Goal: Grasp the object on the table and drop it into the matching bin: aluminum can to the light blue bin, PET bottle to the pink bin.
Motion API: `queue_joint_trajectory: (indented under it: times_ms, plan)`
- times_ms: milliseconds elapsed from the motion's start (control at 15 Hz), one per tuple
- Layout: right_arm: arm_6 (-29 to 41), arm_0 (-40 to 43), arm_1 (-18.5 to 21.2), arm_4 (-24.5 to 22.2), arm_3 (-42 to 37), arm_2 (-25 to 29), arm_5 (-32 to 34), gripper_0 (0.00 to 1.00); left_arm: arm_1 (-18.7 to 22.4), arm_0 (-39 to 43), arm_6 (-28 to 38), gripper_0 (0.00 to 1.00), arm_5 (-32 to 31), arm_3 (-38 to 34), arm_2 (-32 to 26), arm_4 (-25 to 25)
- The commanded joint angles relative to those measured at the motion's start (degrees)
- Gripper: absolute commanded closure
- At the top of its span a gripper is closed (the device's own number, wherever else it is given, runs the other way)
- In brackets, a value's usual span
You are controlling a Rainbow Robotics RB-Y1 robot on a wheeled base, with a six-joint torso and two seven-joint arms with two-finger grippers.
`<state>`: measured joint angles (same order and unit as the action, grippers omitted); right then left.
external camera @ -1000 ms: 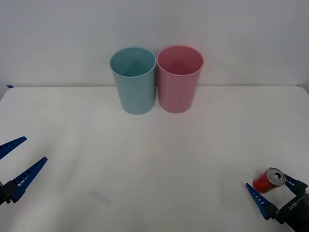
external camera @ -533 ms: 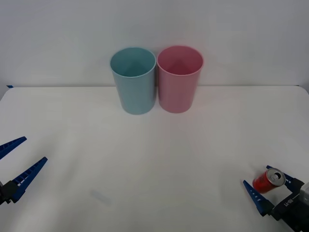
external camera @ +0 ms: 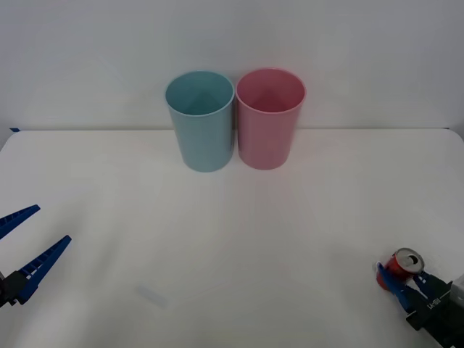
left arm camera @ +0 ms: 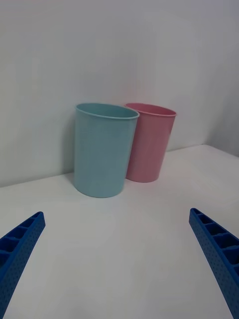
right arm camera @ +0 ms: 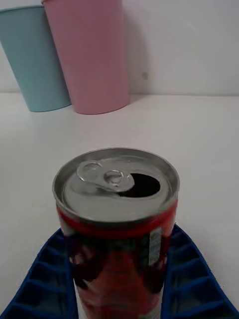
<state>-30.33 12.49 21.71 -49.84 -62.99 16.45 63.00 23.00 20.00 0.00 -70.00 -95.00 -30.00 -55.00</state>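
Note:
The aluminum can (external camera: pixel 403 262), small and red with a silver top, stands upright on the white table (external camera: pixel 232 232) at its near right corner. My right gripper (external camera: pixel 395 273) is shut on it. In the right wrist view both blue fingers (right arm camera: pixel 191 279) press the sides of the can (right arm camera: pixel 117 199), whose top is opened. Side by side at the table's far edge stand the light blue bin (external camera: pixel 205 130) and the pink bin (external camera: pixel 268 130), the blue one on the left, both far from the can. My left gripper (external camera: pixel 52 223) waits open at the near left.
A white wall rises just behind the bins. From the left wrist the light blue bin (left arm camera: pixel 102 149) and pink bin (left arm camera: pixel 149 144) show ahead, beyond the open left gripper (left arm camera: pixel 115 217). A wide stretch of bare tabletop separates the can from the bins.
My right gripper's fingers have closed from either side onto the can, which shifted slightly left and stood more upright. The left arm has not moved.

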Motion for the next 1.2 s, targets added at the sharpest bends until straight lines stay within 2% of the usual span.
queue_joint_trajectory:
  times_ms: [67, 467, 667, 1200]
  plan:
    - [0.01, -0.18, 0.0, 0.1, -0.03, -0.01, 0.19, 1.0, 0.0, 0.0, 0.0, 0.0, 0.0, 0.0, 0.0, 0.0]
    - [0.89, -0.01, 0.27, 0.19, -1.87, 1.04, 0.72, 1.0, 0.0, 0.0, 0.0, 0.0, 0.0, 0.0, 0.0, 0.0]
    - [2.3, 1.05, 1.06, 0.27, -5.57, 1.3, 0.72, 1.0, 0.0, 0.0, 0.0, 0.0, 0.0, 0.0, 0.0, 0.0]
    - [18.12, 3.33, 3.87, 0.27, -19.28, 0.6, 0.54, 1.0, 0.0, 0.0, 0.0, 0.0, 0.0, 0.0, 0.0, 0.0]
